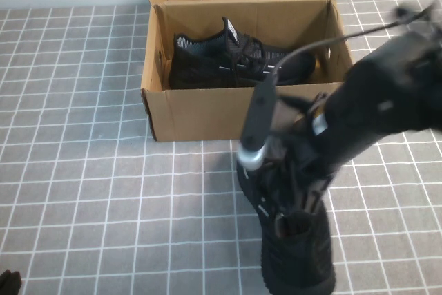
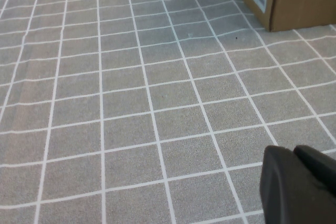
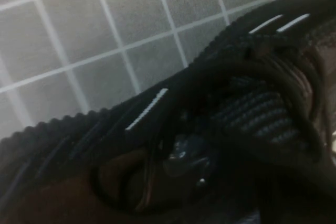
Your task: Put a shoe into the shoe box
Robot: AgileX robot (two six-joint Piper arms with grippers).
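Down at the near edge of the gridded table, the right gripper is buried in the shoe, so I can't tell how it's set. Its twin already lies inside the open shoe box. Left gripper hangs low over bare tiles, looks closed and empty.

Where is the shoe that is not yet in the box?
In the high view, the shoe is right of centre, before the shoe box, under the right gripper.
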